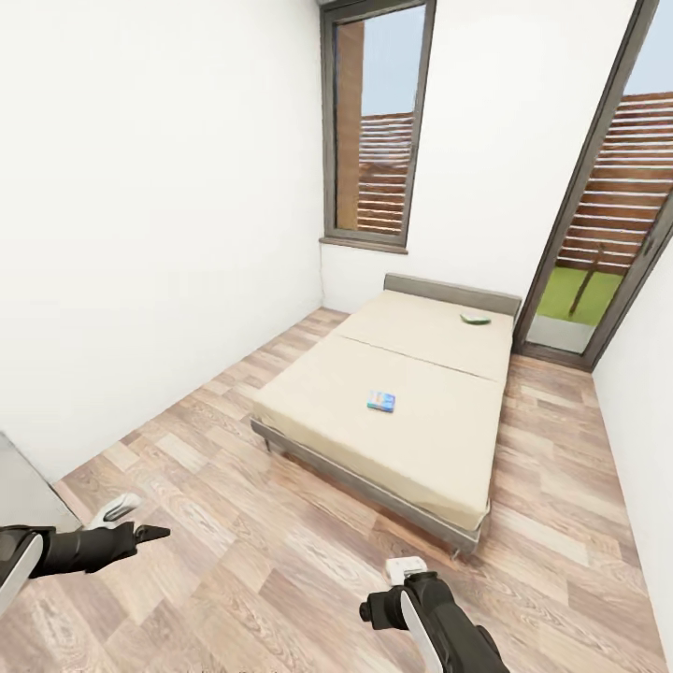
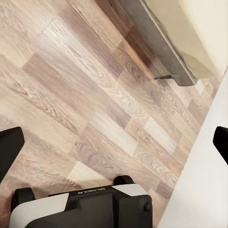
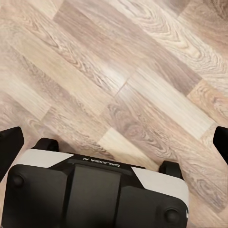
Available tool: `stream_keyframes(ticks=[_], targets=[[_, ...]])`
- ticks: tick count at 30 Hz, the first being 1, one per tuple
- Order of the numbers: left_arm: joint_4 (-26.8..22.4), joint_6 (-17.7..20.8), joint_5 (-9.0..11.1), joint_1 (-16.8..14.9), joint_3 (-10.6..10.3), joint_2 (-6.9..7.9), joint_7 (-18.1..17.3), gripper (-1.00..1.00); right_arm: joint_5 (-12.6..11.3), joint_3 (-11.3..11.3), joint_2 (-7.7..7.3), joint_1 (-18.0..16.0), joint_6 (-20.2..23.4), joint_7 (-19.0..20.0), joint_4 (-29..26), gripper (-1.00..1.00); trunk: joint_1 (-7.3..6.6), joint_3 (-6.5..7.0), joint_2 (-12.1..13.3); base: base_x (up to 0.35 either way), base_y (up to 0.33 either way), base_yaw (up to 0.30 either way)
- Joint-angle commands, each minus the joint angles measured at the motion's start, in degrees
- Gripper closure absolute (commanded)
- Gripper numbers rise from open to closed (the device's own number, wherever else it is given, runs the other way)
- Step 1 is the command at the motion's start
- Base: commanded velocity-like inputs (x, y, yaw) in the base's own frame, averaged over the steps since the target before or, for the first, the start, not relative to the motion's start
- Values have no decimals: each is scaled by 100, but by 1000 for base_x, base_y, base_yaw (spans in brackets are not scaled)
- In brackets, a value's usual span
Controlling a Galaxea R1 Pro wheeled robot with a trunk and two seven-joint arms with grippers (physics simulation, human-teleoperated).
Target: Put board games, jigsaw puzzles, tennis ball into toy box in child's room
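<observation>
The cream bed stands ahead on the wood floor. Two board games lie on it: a small blue multicoloured box near the middle and a green-and-white one close to the grey headboard. My left gripper hangs low at the left, well short of the bed, and in the left wrist view its fingers are spread wide with only floor between them. My right gripper is low in front of the bed's foot and also open over bare planks. The toy box, table, jigsaw puzzles and tennis ball are out of view.
White walls close in on the left and right. A tall window and a glass door are behind the bed. A grey edge shows at the far left. The bed's grey frame corner lies near my left arm.
</observation>
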Motion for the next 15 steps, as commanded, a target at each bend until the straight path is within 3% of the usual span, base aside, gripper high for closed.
stream_keyframes(ticks=[1, 15], targets=[[0, 24, -6, -6, 7, -1, -18, -100, -4, 2, 0, -3, 29, 2, -9, -100, 3, -12, -12, 0, 0, 291], [0, 18, -6, -6, 13, -9, -17, -100, -2, 1, 0, -3, 29, 2, -9, -100, 3, -12, -12, 0, 0, 290]])
